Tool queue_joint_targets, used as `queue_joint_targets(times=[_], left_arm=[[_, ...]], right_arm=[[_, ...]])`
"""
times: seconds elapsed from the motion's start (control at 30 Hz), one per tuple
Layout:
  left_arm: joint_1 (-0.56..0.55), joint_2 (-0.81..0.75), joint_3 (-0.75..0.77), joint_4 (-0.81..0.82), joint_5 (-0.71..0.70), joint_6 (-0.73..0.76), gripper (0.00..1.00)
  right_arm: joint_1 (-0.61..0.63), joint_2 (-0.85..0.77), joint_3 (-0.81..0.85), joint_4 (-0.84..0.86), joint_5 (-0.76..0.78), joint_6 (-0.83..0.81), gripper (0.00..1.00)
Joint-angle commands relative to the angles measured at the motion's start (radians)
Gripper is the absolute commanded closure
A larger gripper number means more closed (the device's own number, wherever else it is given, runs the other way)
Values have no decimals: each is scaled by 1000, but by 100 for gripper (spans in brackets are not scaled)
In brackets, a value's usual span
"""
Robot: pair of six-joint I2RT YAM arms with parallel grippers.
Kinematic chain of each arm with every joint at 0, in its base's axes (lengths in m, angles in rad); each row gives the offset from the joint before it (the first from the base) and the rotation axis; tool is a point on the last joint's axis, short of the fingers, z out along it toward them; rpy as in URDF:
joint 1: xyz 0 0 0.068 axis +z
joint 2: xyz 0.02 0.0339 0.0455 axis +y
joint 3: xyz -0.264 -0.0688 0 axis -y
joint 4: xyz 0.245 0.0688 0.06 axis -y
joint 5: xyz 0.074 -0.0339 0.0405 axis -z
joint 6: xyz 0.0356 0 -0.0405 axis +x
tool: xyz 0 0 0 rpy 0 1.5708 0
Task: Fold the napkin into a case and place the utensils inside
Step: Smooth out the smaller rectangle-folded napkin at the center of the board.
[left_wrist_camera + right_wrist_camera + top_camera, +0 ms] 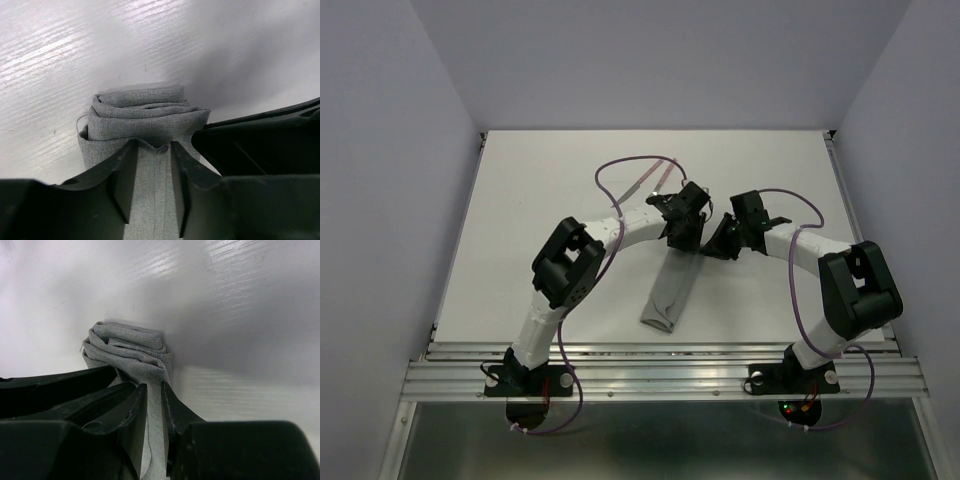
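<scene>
A thin grey cloth napkin (665,300) lies folded into a long narrow strip mid-counter, running from near to far on the white counter (540,200). Its far end is bunched into a layered roll (145,115). The left pincer (152,150) straddles that end with cloth between its fingers; I cannot tell whether it grips. The right pincer (154,387), just right of it, is pinched on a fold of the napkin. Two slim pinkish-red-handled utensils (650,180) lie farther back
</scene>
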Motion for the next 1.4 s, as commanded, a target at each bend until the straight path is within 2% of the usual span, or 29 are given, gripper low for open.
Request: queue_joint_targets(times=[0.0,0.13,0.23,0.4,0.43,0.5,0.7,0.8,0.9,1.37], left_arm=[[-17,5,71,-37,-30,7,53],[-23,19,78,-41,-30,8,50],[-23,22,79,-41,-30,8,59],[-23,22,79,-43,-30,11,80],[-23,19,81,-44,-30,13,90],[-23,16,81,-46,-30,13,100],[-20,-41,38,11,8,10,100],[-4,-61,0,69,125,-9,100],[6,-77,-24,109,182,-27,100],[33,-88,-44,143,251,-69,100]], right_arm=[[1,-25,14,45,-9,-15,77],[1,-29,18,43,-9,-12,77],[1,-33,18,43,-7,-10,77],[1,-38,18,43,-7,-9,77],[1,-39,16,43,-7,-9,77],[1,-41,14,43,-7,-9,76],[1,-47,11,43,-9,-10,77],[1,-47,13,43,-9,-12,77],[1,-45,14,43,-9,-13,77],[1,-9,-28,49,36,-24,77]])
